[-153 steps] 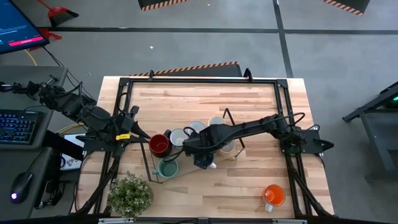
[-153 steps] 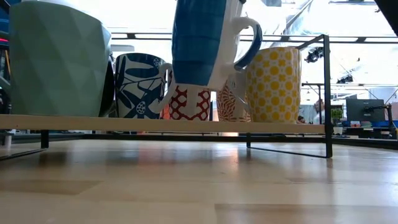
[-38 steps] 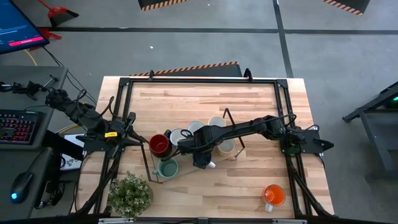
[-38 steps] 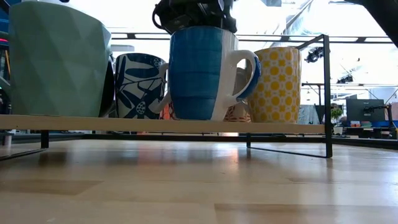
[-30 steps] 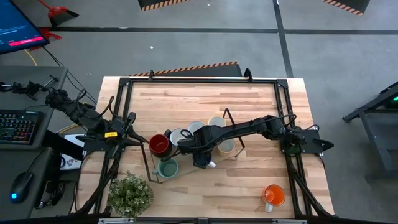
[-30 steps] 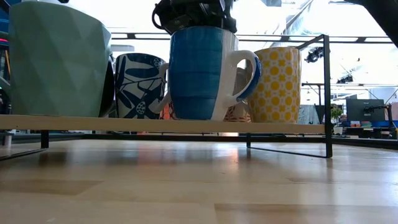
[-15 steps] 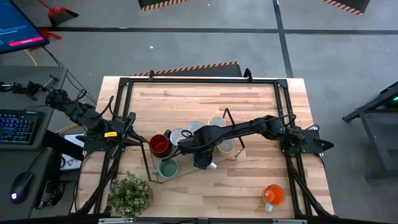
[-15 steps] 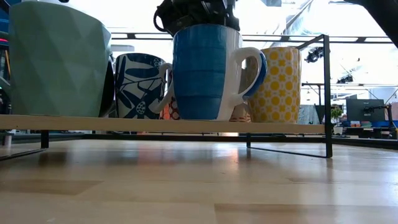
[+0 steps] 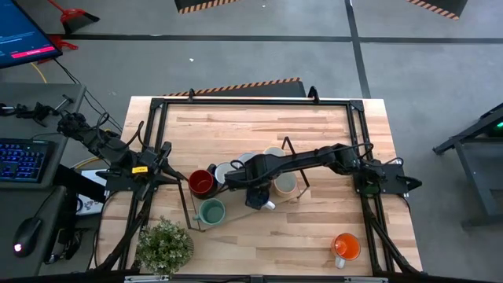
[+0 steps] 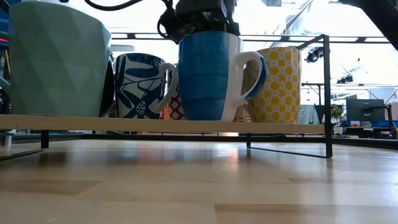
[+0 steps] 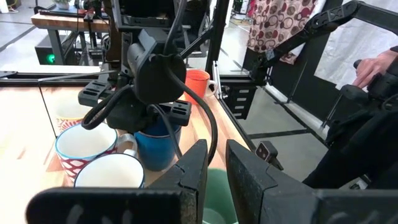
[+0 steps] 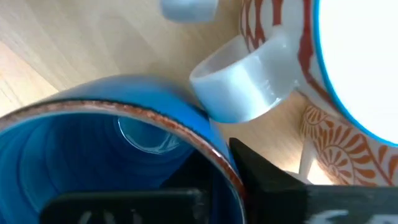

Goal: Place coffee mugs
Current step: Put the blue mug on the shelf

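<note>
The right gripper (image 10: 200,18) pinches the blue mug (image 10: 208,76) by its rim, standing it on the shelf (image 10: 155,124) among the others; the grip looks close to loosening. The left gripper (image 11: 212,177) waits nearly closed, empty, at the table's left edge

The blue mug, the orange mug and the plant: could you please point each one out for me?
Blue mug (image 10: 208,78): low view, on its ribbed side wall.
Orange mug (image 9: 345,247): high view, on its open top.
Plant (image 9: 165,245): high view, on its leaves.
</note>
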Motion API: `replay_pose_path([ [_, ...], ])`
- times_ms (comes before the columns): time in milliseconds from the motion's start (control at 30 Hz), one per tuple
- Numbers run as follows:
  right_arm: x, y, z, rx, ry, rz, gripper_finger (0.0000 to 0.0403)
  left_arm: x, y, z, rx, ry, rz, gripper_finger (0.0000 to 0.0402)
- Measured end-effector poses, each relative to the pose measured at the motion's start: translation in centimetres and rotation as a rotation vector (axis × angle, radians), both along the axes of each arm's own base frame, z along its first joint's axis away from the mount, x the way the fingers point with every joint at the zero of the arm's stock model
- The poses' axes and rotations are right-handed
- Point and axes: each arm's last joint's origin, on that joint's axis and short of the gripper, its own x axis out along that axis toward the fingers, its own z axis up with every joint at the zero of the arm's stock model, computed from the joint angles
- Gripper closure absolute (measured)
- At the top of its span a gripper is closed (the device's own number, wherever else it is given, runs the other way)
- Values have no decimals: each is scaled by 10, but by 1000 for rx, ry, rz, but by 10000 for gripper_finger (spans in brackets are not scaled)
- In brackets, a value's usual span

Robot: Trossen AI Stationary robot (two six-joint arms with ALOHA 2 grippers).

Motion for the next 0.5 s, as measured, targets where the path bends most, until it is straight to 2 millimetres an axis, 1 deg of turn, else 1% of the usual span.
replay_pose_path([
  [167,1,0,0,10,-6,-24,327,0,0,0,0,0,0,355],
  [300,1,1,2,11,-13,-24,305,0,0,0,0,0,0,355],
  [400,3,1,11,17,-49,-27,299,0,0,0,0,0,0,355],
  [500,4,1,25,25,-94,-29,297,0,0,0,0,-1,0,355],
])
